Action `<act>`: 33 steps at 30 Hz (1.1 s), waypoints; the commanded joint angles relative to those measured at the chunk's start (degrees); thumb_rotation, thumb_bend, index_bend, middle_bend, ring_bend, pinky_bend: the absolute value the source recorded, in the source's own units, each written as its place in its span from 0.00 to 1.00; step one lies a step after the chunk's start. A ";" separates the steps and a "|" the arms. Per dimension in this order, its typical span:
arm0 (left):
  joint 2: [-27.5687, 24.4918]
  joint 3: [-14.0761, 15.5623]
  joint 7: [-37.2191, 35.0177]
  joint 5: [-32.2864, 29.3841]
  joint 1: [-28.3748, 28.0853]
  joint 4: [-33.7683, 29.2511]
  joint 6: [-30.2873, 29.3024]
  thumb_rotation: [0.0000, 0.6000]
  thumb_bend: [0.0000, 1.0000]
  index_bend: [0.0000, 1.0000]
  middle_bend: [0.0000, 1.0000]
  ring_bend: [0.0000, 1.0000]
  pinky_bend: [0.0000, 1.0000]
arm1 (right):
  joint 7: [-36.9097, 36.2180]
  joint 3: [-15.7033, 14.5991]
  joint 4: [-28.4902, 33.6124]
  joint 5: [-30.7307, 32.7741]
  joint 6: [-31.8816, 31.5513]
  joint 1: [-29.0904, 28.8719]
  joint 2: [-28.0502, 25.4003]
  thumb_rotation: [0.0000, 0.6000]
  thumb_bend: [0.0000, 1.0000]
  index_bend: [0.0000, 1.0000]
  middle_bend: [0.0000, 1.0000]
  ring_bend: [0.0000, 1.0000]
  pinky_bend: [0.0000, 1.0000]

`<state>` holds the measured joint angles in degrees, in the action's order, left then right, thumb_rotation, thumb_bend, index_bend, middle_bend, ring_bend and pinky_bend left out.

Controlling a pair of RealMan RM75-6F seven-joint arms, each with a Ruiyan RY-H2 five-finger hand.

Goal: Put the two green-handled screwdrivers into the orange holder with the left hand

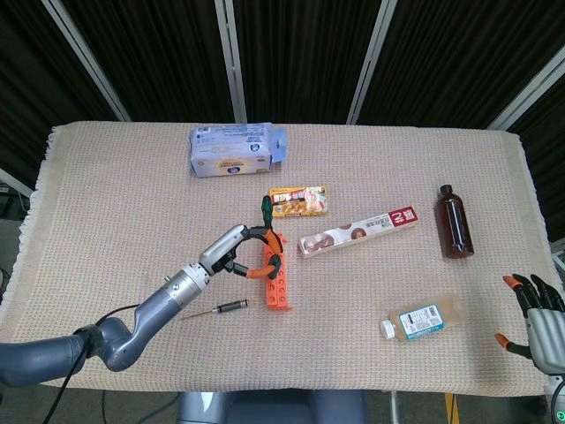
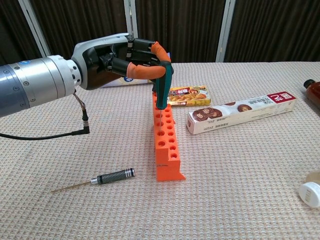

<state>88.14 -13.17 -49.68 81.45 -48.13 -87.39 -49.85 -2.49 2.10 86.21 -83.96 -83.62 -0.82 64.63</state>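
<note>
My left hand [image 2: 120, 62] [image 1: 231, 252] grips a green-handled screwdriver [image 2: 162, 92] [image 1: 264, 212] upright between its orange fingertips. The handle's lower end is still above the orange holder [image 2: 167, 145] [image 1: 277, 287], and the thin shaft shows below it. The holder's visible holes look empty in the chest view. I cannot make out a second green-handled screwdriver. My right hand [image 1: 537, 318] hangs beyond the table's near right corner with its fingers spread, holding nothing.
A black-handled screwdriver [image 2: 112, 177] [image 1: 228, 306] lies left of the holder. Behind the holder sit a yellow snack box [image 2: 187, 95] and a long box [image 2: 242, 112]. A blue packet [image 1: 231, 152] lies at the back; a brown bottle [image 1: 454, 223] and a small bottle [image 1: 424, 320] lie to the right.
</note>
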 commanded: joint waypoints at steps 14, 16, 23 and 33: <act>3.12 3.86 5.90 4.96 1.37 4.11 -5.58 1.00 0.50 0.66 0.40 0.23 0.28 | 0.44 0.11 0.33 0.13 0.20 -0.09 0.00 1.00 0.00 0.14 0.12 0.06 0.13; 3.84 4.41 6.28 5.45 1.59 4.61 -6.36 1.00 0.50 0.66 0.40 0.23 0.28 | 0.52 0.16 0.34 0.18 0.28 -0.16 0.00 1.00 0.00 0.15 0.12 0.06 0.13; 5.24 5.15 5.06 6.11 1.96 6.14 -7.85 1.00 0.50 0.66 0.40 0.23 0.27 | 0.58 0.19 0.38 0.30 0.48 -0.22 -0.02 1.00 0.00 0.14 0.12 0.06 0.13; 6.18 5.90 4.30 6.75 1.86 8.09 -8.66 1.00 0.50 0.65 0.40 0.23 0.25 | 0.45 0.31 0.18 0.58 0.82 -0.37 0.11 1.00 0.00 0.14 0.12 0.06 0.13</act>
<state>94.27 -7.30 -45.43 88.17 -46.25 -79.36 -58.48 -2.04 2.41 86.39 -83.39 -82.81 -1.19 64.73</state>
